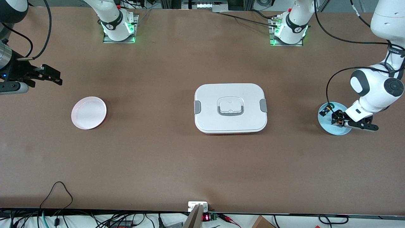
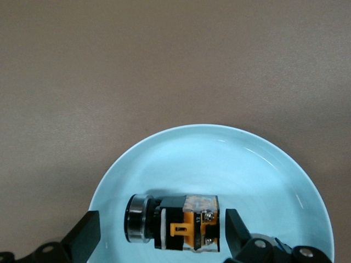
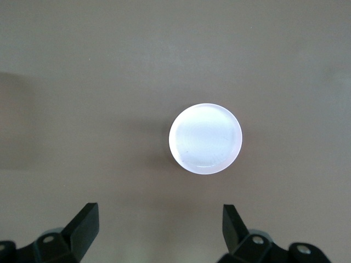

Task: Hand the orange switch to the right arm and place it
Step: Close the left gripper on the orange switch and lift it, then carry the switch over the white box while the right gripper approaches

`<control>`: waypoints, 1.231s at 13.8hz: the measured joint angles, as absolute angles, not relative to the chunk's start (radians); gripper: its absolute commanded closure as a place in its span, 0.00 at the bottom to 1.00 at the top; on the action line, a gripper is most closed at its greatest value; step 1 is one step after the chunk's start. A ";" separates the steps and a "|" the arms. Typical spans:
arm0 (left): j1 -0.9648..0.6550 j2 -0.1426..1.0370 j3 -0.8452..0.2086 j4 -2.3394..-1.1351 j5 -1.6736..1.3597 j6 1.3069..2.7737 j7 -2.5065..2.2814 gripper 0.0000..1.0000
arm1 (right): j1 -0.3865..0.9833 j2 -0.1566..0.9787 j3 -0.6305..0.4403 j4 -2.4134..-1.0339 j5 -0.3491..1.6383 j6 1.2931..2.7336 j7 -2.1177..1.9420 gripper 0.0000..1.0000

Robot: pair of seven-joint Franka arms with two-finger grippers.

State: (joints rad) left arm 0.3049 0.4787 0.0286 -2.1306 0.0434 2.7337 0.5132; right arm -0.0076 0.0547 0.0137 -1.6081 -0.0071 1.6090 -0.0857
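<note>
Left hand (image 1: 336, 120) is low over the pale blue plate (image 1: 326, 126) at the left arm's end of the bench (image 1: 177, 164), its fingers spread wide on either side of the orange switch (image 2: 175, 222). In the left wrist view the switch lies on its side on the plate between the two black fingertips (image 2: 88, 235), with a gap at each end, so nothing is gripped yet. A second small switch (image 1: 326, 110) lies on the same plate, near its rim.

Right hand (image 1: 50, 76) waits in the air near the right arm's end of the bench, fingers apart and empty, looking down toward the white plate (image 1: 89, 112), which holds nothing. A white lidded box (image 1: 230, 108) sits mid-bench between the two plates.

By my judgement the task is at its very start: the pick is lined up but not closed. Left to do are the grasp, the lift, the carry toward the middle, the handover to the right hand, and the placing, probably on the white plate.
</note>
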 measured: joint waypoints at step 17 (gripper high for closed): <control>0.306 0.449 -0.066 -1.702 -0.036 1.777 0.586 0.78 | -0.007 0.055 0.016 -1.607 -0.006 1.611 -0.086 0.00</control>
State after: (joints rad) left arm 0.3059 0.4494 -0.0656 -1.7018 -0.0360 1.7768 0.5855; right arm -0.0074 0.0548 0.0163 -1.6069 -0.0060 1.6109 -0.0857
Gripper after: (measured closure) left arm 0.269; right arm 0.000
